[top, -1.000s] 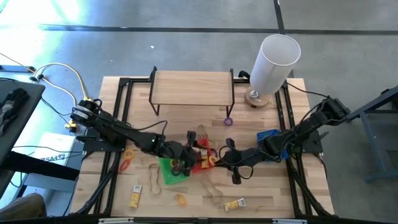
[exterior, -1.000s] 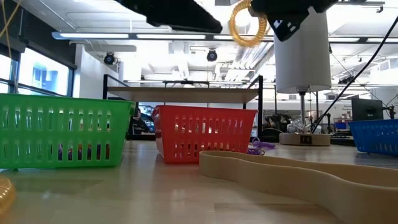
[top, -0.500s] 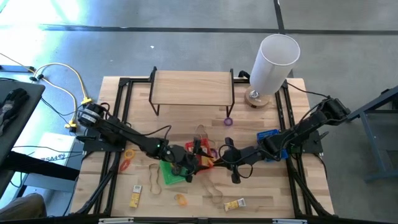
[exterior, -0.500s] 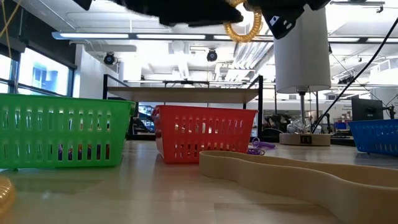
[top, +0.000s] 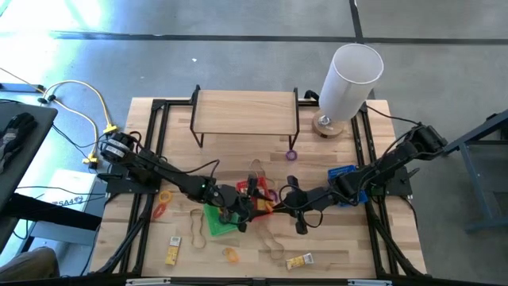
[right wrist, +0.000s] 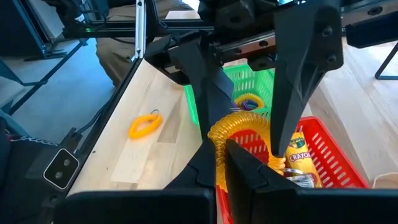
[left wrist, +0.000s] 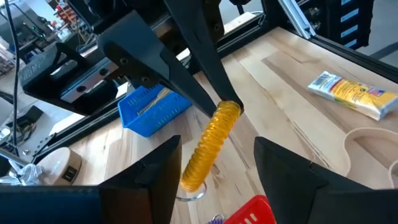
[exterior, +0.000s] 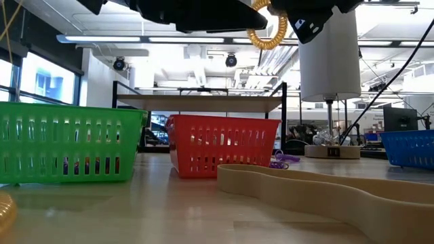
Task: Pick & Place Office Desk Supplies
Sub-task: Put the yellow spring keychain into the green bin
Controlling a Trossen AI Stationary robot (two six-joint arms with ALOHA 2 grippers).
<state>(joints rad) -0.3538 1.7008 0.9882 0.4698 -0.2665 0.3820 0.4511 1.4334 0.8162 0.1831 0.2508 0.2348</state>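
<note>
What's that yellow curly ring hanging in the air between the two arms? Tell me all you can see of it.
The yellow coil ring is a translucent, amber-yellow spiral, plastic by its look, bent into a loop. It hangs in the air on edge, pinched at its upper part by the right gripper, whose thin dark fingers are shut on it. The left gripper has its fingers open on either side of the ring. Below it sit the red basket and the green basket. Nothing else touches it.

The light wooden tabletop (top: pixel 238 119) carries a green basket (top: pixel 216 221), red basket (top: pixel 252 193) and blue basket (top: pixel 341 173) mid-table, a wooden riser shelf (top: pixel 246 107) at the far edge, the white cylinder's base (top: pixel 325 125) (far right corner), and yellow-white packets (top: pixel 299 260) near the front edge.
</note>
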